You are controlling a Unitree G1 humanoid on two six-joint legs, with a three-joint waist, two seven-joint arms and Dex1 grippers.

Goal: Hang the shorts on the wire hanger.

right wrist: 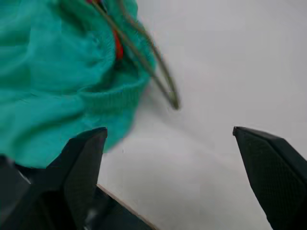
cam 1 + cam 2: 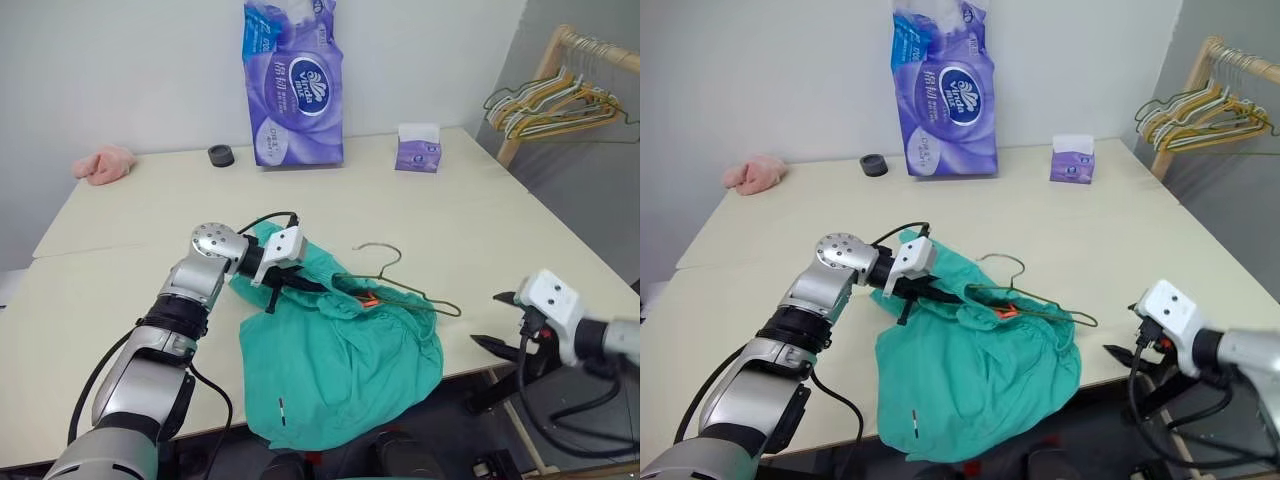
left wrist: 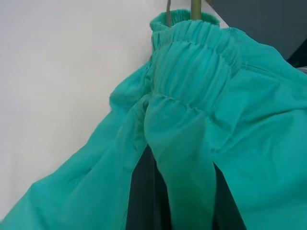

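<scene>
The teal-green shorts lie bunched at the table's front edge, one leg hanging over it. My left gripper is shut on their gathered waistband, pointing right. The olive wire hanger lies on the table with its hook free. Its left part is tucked into the waistband and its right corner sticks out. My right gripper is open and holds nothing, off the table's front right edge, a short way right of the hanger's corner. Its two black fingers stand wide apart.
A tall purple tissue pack, a small purple tissue box and a black round cap stand at the back. A pink cloth lump lies far left. A wooden rack with several hangers stands at the right.
</scene>
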